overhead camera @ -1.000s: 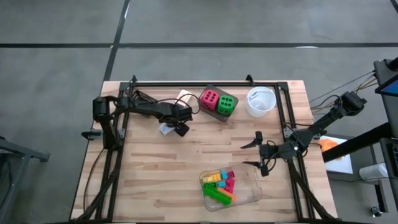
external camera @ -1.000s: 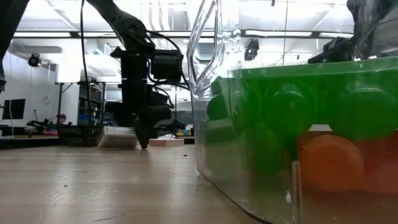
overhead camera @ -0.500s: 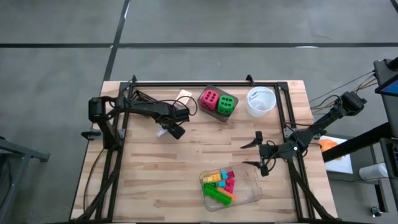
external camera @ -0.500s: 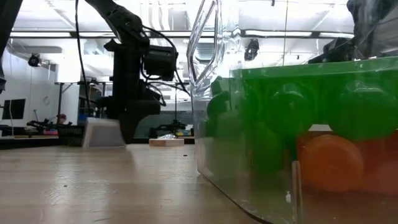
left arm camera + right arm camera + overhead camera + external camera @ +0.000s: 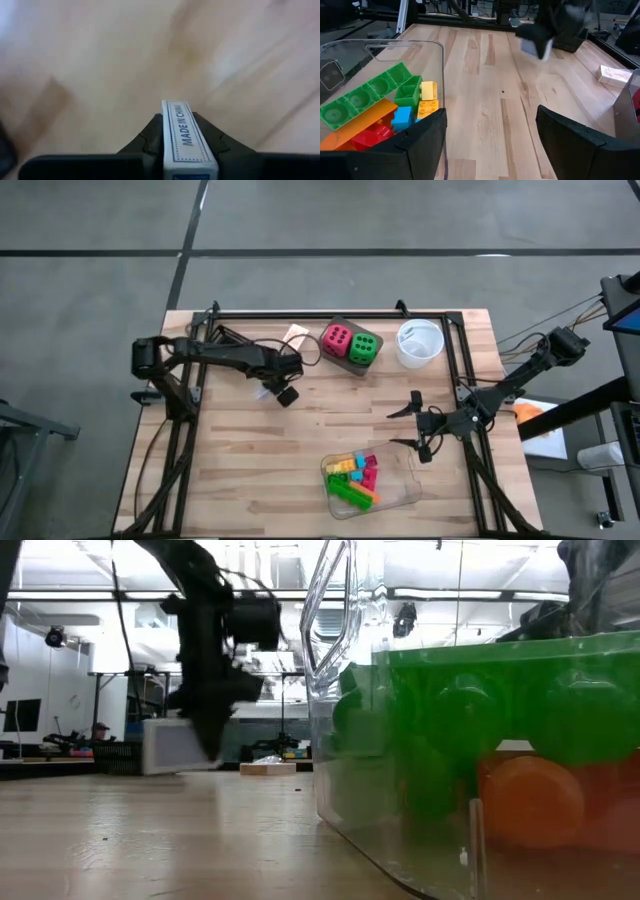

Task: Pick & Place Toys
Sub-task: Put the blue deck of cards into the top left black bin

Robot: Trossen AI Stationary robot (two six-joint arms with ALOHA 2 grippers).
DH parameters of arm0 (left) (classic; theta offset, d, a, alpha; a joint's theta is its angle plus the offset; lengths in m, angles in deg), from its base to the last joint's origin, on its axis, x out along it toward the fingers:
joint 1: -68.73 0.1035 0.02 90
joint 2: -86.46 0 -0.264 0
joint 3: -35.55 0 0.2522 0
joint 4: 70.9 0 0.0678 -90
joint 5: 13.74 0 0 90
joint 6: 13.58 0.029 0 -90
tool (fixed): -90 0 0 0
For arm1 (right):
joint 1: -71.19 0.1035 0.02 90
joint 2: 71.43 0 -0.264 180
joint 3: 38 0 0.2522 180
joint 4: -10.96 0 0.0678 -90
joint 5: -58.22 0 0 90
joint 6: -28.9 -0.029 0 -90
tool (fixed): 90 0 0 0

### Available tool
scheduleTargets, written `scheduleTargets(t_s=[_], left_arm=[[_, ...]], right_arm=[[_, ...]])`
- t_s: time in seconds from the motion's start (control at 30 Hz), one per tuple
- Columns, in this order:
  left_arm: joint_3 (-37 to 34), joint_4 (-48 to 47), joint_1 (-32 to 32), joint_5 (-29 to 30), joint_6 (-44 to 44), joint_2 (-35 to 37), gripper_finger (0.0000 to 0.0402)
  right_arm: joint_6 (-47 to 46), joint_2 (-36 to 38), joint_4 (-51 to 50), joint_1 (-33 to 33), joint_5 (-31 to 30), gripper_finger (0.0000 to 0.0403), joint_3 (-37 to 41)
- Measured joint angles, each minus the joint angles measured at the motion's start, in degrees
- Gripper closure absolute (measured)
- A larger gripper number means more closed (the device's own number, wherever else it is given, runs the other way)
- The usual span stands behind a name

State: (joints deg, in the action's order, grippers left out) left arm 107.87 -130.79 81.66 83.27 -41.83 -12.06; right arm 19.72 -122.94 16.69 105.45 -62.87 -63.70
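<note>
My left gripper (image 5: 283, 393) is shut on the small white-blue card pack (image 5: 187, 135), which stands on edge just above the table left of centre (image 5: 172, 745). My right gripper (image 5: 414, 425) hangs open near the right edge, beside the clear tray (image 5: 400, 492). The tray holds several bright bricks (image 5: 353, 478). The pink-red die (image 5: 337, 338) and the green die (image 5: 364, 347) sit side by side on a grey pad at the far middle. A tan block (image 5: 297, 334) lies to their left. My left gripper pinches the card pack's two broad faces between its two fingers (image 5: 150, 141), with the printed narrow edge (image 5: 184, 127) showing between them. The fingers come from above, pointing down. In the low view the pack stands on edge, a little tilted, its lower edge close over the wood.
A white round bowl (image 5: 420, 342) stands at the far right. A black frame rail (image 5: 330, 314) runs along the far edge and down both sides. Bare wood (image 5: 250, 460) lies between the left gripper and the tray.
My left gripper has taken hold of the card pack. The pack stood on edge on the table a second ago; now it stands on edge between the fingers. Gripper and pack have shifted slightly toward the table's near edge.
</note>
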Motion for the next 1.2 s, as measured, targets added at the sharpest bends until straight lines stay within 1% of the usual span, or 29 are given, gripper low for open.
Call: scheduleTargets(t_s=[0.13,0.23,0.4,0.47,0.53,0.63,0.73,0.83,0.93,1.0,1.2], left_arm=[[-2.1,9.1,-0.7,4.9,0.9,6.3,0.0341],[-6.3,18.8,-1.0,9.8,1.0,12.9,0.0341],[-19.1,37.6,-0.8,20.1,-0.5,24.4,0.0341],[-24.0,42.9,-0.8,24.4,-1.1,28.0,0.0341],[-27.8,44.4,-0.4,29.7,-1.1,30.9,0.0341],[-31.0,44.4,0.7,38.0,0.4,35.2,0.0341],[-32.6,44.3,2.2,42.5,2.5,38.6,0.0341],[-33.3,43.0,5.0,46.8,3.0,40.7,0.0341],[-34.2,42.7,9.0,46.5,4.1,41.3,0.0341],[-35.1,42.5,12.1,44.1,3.8,41.3,0.0341],[-38.9,42.5,20.5,32.5,0.1,40.9,0.0341]], right_arm=[[-0.5,-0.2,-0.2,0.0,0.0,0.0102,0.0],[-0.9,-0.9,-0.3,0.0,-0.6,0.0102,0.1],[-1.1,-3.6,-0.1,0.0,-1.3,0.0102,0.0],[-1.1,-4.7,0.7,0.0,-1.6,0.0102,0.0],[-1.1,-5.8,1.9,0.0,-2.1,0.0102,0.0],[0.1,-7.0,3.2,-0.1,-2.4,0.0102,-0.5],[1.4,-7.8,3.3,-0.1,-2.4,0.0102,-1.4],[2.0,-8.3,3.3,-0.1,-2.4,0.0102,-2.2],[2.1,-8.6,3.3,-0.1,-2.4,0.0102,-2.6],[2.1,-8.6,3.3,-0.1,-2.4,0.0102,-2.6],[2.1,-8.3,3.2,-0.1,-2.4,0.0102,-2.6]])
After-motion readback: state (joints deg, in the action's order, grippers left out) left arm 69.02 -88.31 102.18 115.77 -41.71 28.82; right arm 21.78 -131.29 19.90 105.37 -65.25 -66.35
